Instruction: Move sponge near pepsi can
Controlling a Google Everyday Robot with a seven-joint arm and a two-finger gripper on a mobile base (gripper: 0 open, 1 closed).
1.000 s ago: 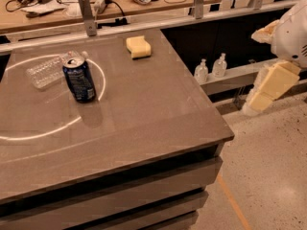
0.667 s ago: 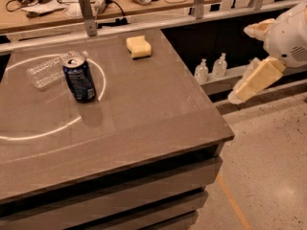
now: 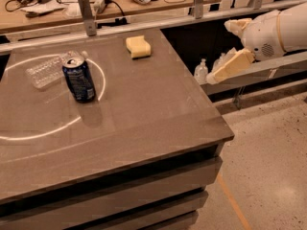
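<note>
The pale yellow sponge (image 3: pixel 138 46) lies flat near the far right part of the grey table (image 3: pixel 158 114). The dark blue pepsi can (image 3: pixel 79 79) stands upright to the left of the middle, well apart from the sponge. My gripper (image 3: pixel 220 51) hangs off the table's right edge, to the right of the sponge and a little above table height. Its pale yellow fingers (image 3: pixel 231 65) are spread apart and hold nothing.
A clear plastic bottle (image 3: pixel 48 70) lies on its side just behind the can. A white ring (image 3: pixel 103 87) of light is reflected in the table. A cluttered workbench (image 3: pixel 110 4) with metal posts stands behind. Small bottles (image 3: pixel 201 71) stand beyond the table's right edge.
My gripper has moved left toward the table's right edge. The sponge, can and bottle have not moved.
</note>
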